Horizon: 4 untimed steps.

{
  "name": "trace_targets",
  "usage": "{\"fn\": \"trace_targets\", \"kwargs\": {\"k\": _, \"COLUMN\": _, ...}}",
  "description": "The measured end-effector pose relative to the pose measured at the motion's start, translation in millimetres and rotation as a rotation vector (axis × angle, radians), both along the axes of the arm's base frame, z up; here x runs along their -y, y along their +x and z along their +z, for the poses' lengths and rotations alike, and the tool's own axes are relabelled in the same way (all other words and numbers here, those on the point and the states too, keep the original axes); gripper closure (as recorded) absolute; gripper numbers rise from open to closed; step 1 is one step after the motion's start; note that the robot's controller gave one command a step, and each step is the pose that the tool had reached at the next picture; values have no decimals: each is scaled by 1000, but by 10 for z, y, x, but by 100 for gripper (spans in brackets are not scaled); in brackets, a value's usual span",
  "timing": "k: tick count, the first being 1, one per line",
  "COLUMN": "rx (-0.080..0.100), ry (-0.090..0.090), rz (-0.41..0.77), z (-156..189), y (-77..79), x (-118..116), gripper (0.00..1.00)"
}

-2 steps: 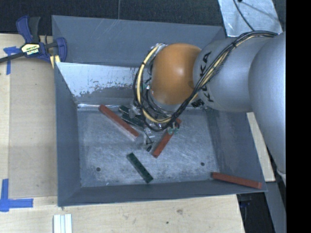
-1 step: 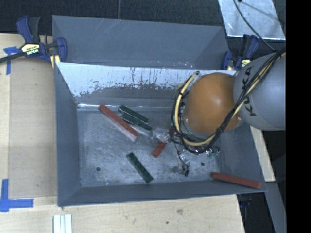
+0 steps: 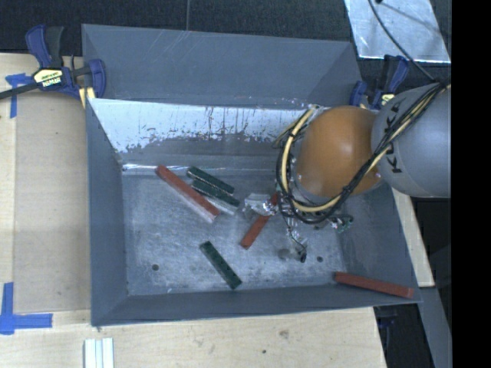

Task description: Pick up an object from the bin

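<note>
grey metal bin [image 3: 107,221] with a few flat sticks scattered across the floor. gripper [image 3: 295,250] down low in the right half of the frame, tucked under the round orange cover [image 3: 337,156] and a tangle of looped cables [image 3: 288,159], close to the bin floor. can't tell if open or closed, too much cable clutter around the tip. nearest thing by far: a short reddish-brown stick [image 3: 255,231], lying tilted just left of the gripper, about mid-frame; touching or not, hard to call. further up and left, a long red stick [image 3: 186,190] lying diagonal, with a couple of dark green sticks [image 3: 212,185] right beside it on the upper right side. another dark green stick [image 3: 220,264] alone below centre, well apart from the gripper. one more red stick [image 3: 374,285] resting on the sloped wall at the lower right.
</note>
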<state>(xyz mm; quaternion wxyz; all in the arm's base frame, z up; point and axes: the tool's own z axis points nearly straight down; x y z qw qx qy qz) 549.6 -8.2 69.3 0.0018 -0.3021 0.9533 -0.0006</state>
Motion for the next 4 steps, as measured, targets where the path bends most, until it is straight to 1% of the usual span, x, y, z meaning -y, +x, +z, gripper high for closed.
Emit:
{"fn": "trace_targets", "kwargs": {"k": 1, "rx": 1, "ry": 2, "rz": -4, "z": 2, "y": 8, "x": 0, "gripper": 0}}
{"fn": "trace_targets", "kwargs": {"k": 2, "rx": 2, "ry": 2, "rz": -6, "z": 10, "y": 15, "x": 4, "gripper": 100}}
{"fn": "trace_targets", "kwargs": {"k": 3, "rx": 6, "ry": 1, "rz": -10, "z": 735, "y": 38, "x": 5, "gripper": 100}}
{"fn": "trace_targets", "kwargs": {"k": 4, "rx": 4, "ry": 1, "rz": -14, "z": 1000, "y": 55, "x": 3, "gripper": 100}}
